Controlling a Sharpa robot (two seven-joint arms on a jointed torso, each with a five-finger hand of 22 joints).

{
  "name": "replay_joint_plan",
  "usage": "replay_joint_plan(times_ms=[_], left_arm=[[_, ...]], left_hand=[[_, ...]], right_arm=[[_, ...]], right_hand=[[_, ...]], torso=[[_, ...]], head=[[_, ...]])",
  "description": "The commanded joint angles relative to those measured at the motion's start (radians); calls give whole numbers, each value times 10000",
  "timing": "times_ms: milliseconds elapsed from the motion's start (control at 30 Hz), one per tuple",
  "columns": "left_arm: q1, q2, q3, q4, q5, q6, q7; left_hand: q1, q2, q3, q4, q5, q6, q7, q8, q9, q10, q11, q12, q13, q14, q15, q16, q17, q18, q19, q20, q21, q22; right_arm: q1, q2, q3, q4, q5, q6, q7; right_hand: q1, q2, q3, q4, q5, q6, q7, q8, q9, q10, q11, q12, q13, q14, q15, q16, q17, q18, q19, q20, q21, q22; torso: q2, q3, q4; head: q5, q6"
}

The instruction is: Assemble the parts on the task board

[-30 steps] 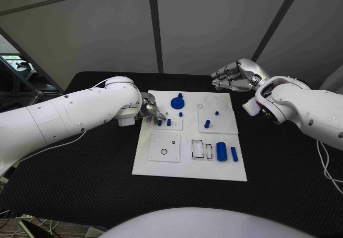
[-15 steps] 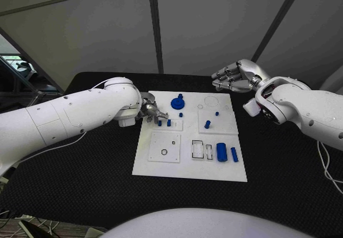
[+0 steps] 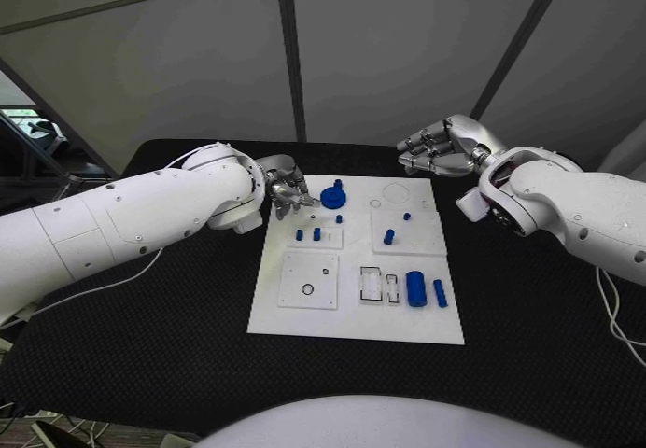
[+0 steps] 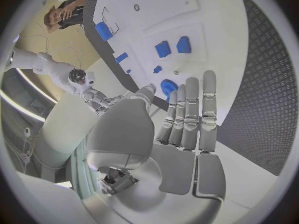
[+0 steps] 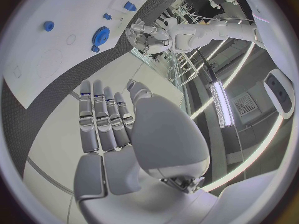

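Task board [image 3: 357, 313]: we see two cylinders [image 3: 427, 287] lying loose; assembly partial. Left hand [image 3: 287, 189] and right hand [image 3: 438, 147] both empty, fingers extended.

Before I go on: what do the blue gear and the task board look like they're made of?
Blue gear: probably moulded or printed plastic, going by its even, saturated colour and matt look. Task board: a flat white plate with a dull, smooth face, likely plastic or painted sheet; the frames don't settle which.

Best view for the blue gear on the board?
Head view: the blue gear sits unobstructed at the task board's far edge. Left wrist view shows it partly behind the left robot hand's fingers; right wrist shows it small.
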Motion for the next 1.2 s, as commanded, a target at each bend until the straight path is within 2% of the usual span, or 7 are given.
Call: replay_joint_plan(times_ms=[33, 233, 367, 567, 700, 800, 1200], left_arm=[[-49, 75, 8, 148, -1261, -1107, 1578], [-150, 355, -45, 10, -2547, -1584, 2607], [-197, 554, -92, -180, -2936, -1450, 2916], [-292, 893, -166, -579, -3828, -1230, 3273], [-325, 1018, -193, -763, -4163, -1159, 3268], [-350, 1090, -202, -873, -4267, -1088, 3214], [-409, 1372, -208, -1201, -4359, -422, 3026]], left_hand=[[549, -144, -2, -223, -4, -89, 41, -208, -313, -178, 76, -173, -269, -88, 52, -324, -387, 498, 54, 131, -407, -378], [1464, -274, 117, -660, -14, 7, 30, -525, -872, -414, 111, -521, -804, -64, 48, -447, -812, 500, 306, 119, -762, -772], [1964, -209, 549, -914, -1064, 283, -22, -848, -1327, -340, 51, -844, -1243, 776, -103, 604, -512, 470, 1168, -61, -144, -437], [1842, -581, 1037, -934, -1144, 826, -151, -1407, -2087, -262, -35, -1311, -1947, 1377, -170, 2957, 657, 467, 1534, -150, 715, 314], [1721, -689, 1270, -910, -1142, 1126, -239, -1661, -2414, -78, -97, -1479, -2268, 2074, -253, 4376, 1489, 128, 2392, -209, 3160, 2319], [1658, -763, 1414, -919, -1146, 1301, -275, -1811, -2595, 28, -140, -1568, -2452, 2471, -279, 5148, 1995, -28, 2755, -242, 4308, 3279], [1494, -856, 1521, -915, -1174, 1536, -348, -1992, -2803, 87, -180, -1715, -2700, 2939, -331, 5960, 2526, -215, 3166, -281, 5589, 4362]], right_arm=[[15, 6, 6, -3, -14, 14, 51], [15, 33, 6, -14, -14, 10, 58], [15, 55, 6, -22, -14, 15, 63], [14, 88, 6, -32, -14, 22, 69], [15, 78, 6, -10, -14, 18, 65], [15, 81, 6, -6, -14, 17, 64], [15, 103, 6, 4, -14, 10, 65]], right_hand=[[-72, 35, 70, 13, 38, 14, 102, 10, 10, -80, 8, 36, -14, -37, 36, 32, -9, 42, 42, -8, -43, -17], [-65, 37, 78, 5, 41, 16, 99, 11, 10, -79, 5, 39, -14, -36, 34, 35, -13, 43, 46, -9, -47, -18], [-65, 37, 78, 5, 41, 16, 99, 11, 10, -79, 5, 39, -14, -36, 34, 35, -13, 43, 46, -9, -47, -18], [-65, 37, 78, 5, 41, 16, 99, 11, 10, -79, 5, 39, -14, -36, 34, 35, -13, 43, 46, -9, -47, -18], [-65, 37, 78, 5, 41, 16, 99, 11, 10, -79, 5, 39, -14, -36, 34, 35, -13, 43, 46, -9, -47, -18], [-65, 37, 78, 5, 41, 16, 99, 11, 10, -79, 5, 39, -14, -36, 34, 35, -13, 43, 46, -9, -47, -18], [-65, 37, 78, 5, 41, 16, 99, 11, 10, -79, 5, 39, -14, -36, 34, 35, -13, 43, 46, -9, -47, -18]], torso=[[-3, 2, -13], [0, 4, -6], [5, -3, -16], [4, 2, -18], [22, -2, -9], [12, 1, -5], [5, 4, -8]], head=[[-43, 28], [-107, 75], [-120, 101], [-161, 139], [-203, 179], [-219, 164], [-245, 126]])
